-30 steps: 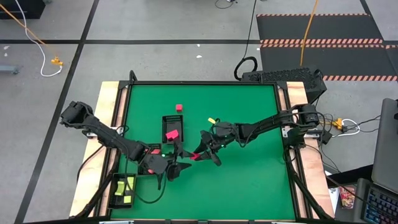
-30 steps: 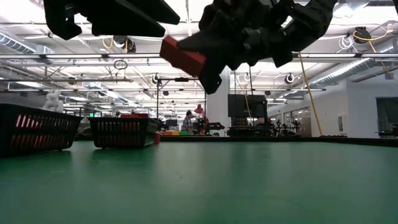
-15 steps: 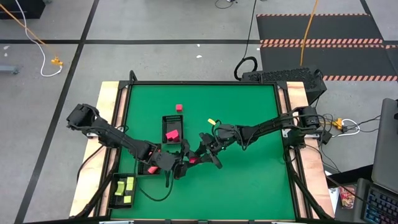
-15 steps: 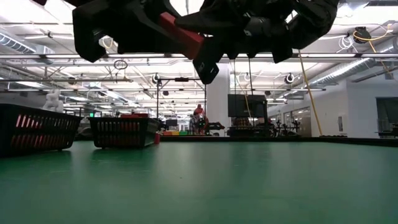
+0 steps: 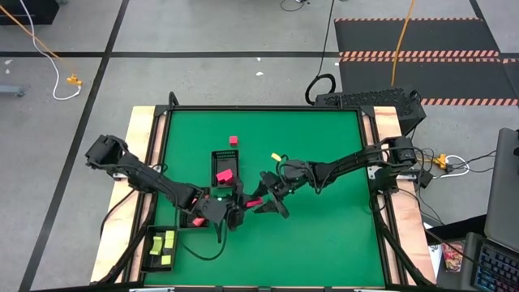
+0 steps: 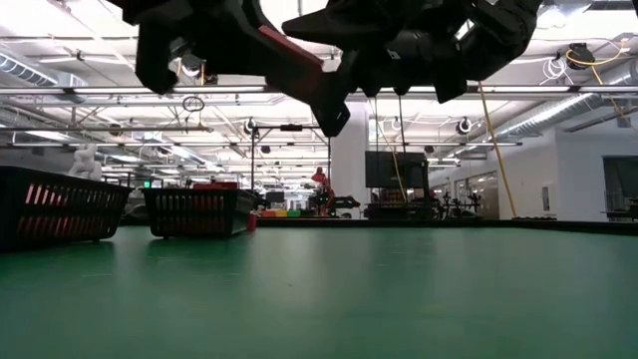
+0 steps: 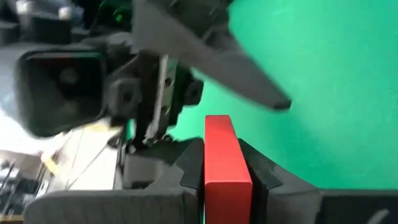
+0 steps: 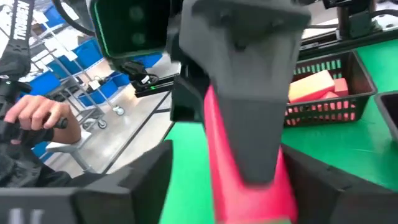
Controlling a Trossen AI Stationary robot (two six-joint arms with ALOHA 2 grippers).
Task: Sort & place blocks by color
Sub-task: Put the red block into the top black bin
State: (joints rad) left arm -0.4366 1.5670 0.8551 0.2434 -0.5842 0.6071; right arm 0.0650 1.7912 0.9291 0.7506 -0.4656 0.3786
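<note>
The left gripper (image 5: 235, 212) and the right gripper (image 5: 261, 203) meet nose to nose above the middle of the green tabletop (image 5: 324, 146), and one red bar (image 5: 252, 203) spans the small gap between them. In the left wrist view the bar (image 7: 225, 160) sits squeezed between the left fingers (image 7: 186, 165), its long axis running straight out toward the other arm; in the right wrist view the right fingers (image 8: 252, 99) also lie along the bar (image 8: 249, 180), but are opening to release its far end, so only the left gripper is narrow and closed on it. The low view shows the bar (image 6: 291, 58) tilted and well above the tabletop. This reads as a hand-over, and the point it turns on is that the bar lies along the line joining the two grippers, the left holding one end and the right letting go of the other, so the right must back away along that axis. The left arm is nearer the trays: the one (image 5: 225, 168) holding red blocks (image 5: 225, 173) lies just beyond the left gripper, and the tray (image 5: 160, 249) of yellow blocks (image 5: 169, 240) sits at the tabletop's near left edge. A loose red block (image 5: 233, 140) lies farther off.
</note>
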